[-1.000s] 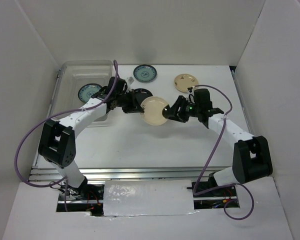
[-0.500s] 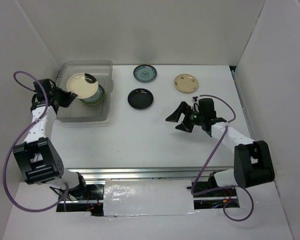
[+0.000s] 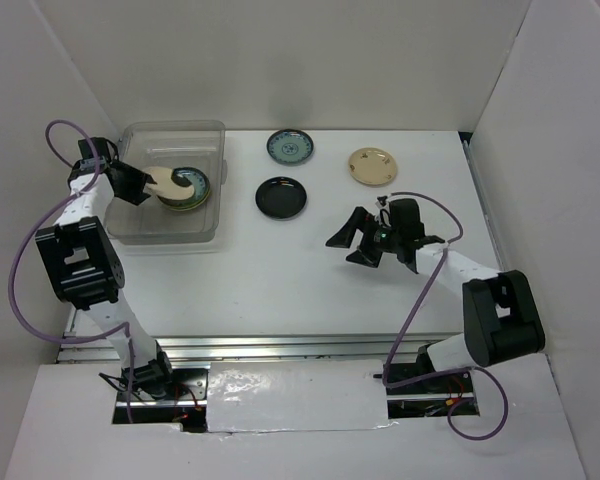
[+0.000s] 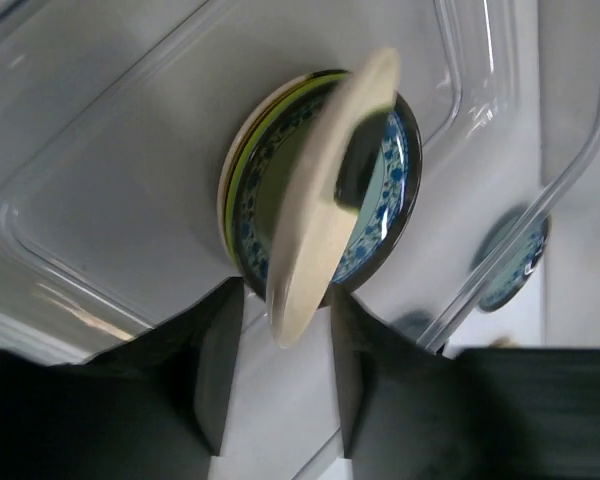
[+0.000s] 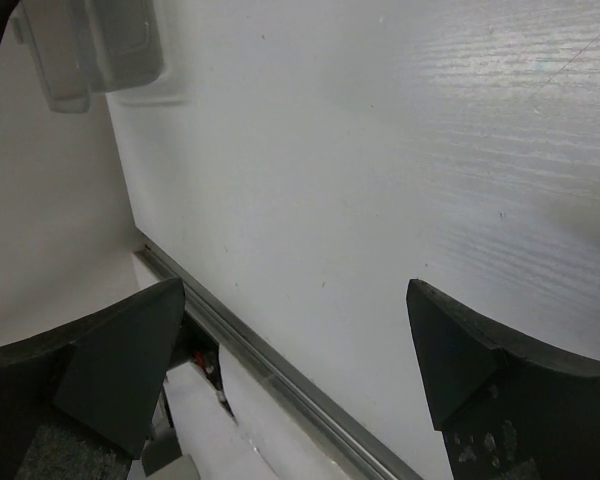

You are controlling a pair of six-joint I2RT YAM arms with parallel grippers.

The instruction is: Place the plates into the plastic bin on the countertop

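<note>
— Where's the cream plate (image 4: 330,190)?
— The left gripper (image 4: 285,300) has just let go of it, tilted on the stacked plates (image 4: 380,235) in the plastic bin (image 3: 175,127), far left.
— And the right gripper (image 5: 295,290)?
— Spread wide, holding nothing, above the countertop (image 3: 280,290), near the black plate (image 3: 281,198).

White walls (image 3: 280,60), glossy front sheet (image 3: 295,400)

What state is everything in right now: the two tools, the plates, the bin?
Plastic bin: lidless, upright.
Plate stack: lying in the bin.
Cream plate: released, tilted on the stack.
Left tool: opening around cream plate.
Right tool: open, empty.
Black plate: flat on countertop.
Blue plate: flat on countertop.
Tan plate: flat on countertop.
</note>
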